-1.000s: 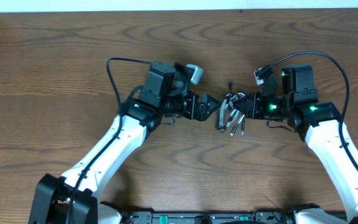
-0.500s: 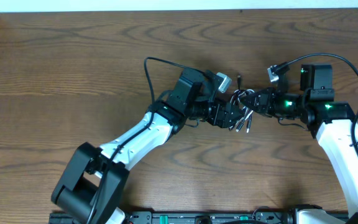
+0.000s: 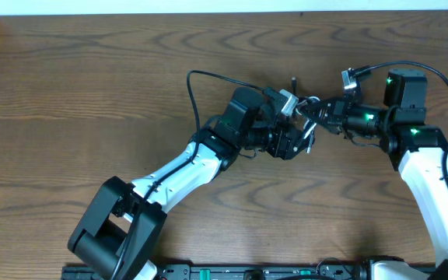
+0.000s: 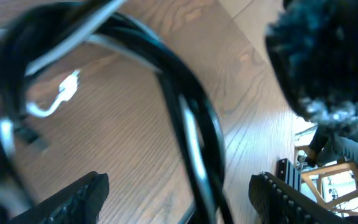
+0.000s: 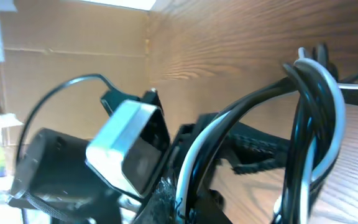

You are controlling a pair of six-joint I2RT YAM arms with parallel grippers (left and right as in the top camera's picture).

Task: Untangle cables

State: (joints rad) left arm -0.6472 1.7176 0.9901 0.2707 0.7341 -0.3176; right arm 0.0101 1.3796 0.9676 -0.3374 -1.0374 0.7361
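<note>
Overhead: clamping the cables (image 3: 306, 115) in the right fingers (image 3: 323, 115), anchoring them. Straddling a loop (image 4: 191, 134) with spread left fingers (image 3: 299, 141), likely for pulling.

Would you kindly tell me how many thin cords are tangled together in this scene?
2: a white cord and a black cord, looped together in one bundle right of centre in the overhead view; further strands could be hidden inside the tangle.

left gripper (image 3: 302, 143) spread, right gripper (image 3: 309, 110) closed
</note>
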